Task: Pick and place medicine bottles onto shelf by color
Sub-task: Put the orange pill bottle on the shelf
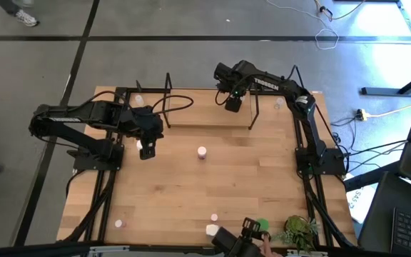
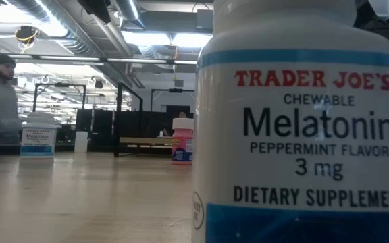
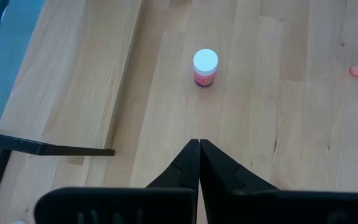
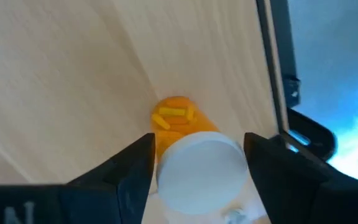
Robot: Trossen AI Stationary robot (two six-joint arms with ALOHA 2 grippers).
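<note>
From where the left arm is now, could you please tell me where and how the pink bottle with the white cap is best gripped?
Probably across the white cap or the body just beneath it, coming straight down. The pink bottle stands upright and alone on the table, with free room on every side. The left gripper sits short of it with its jaws shut, so they must open first.

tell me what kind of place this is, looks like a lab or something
Probably a robotics lab in an open workshop. Two arms are mounted on a wooden table, cables trail over a grey concrete floor, and the low view shows ceiling ducts.
</note>
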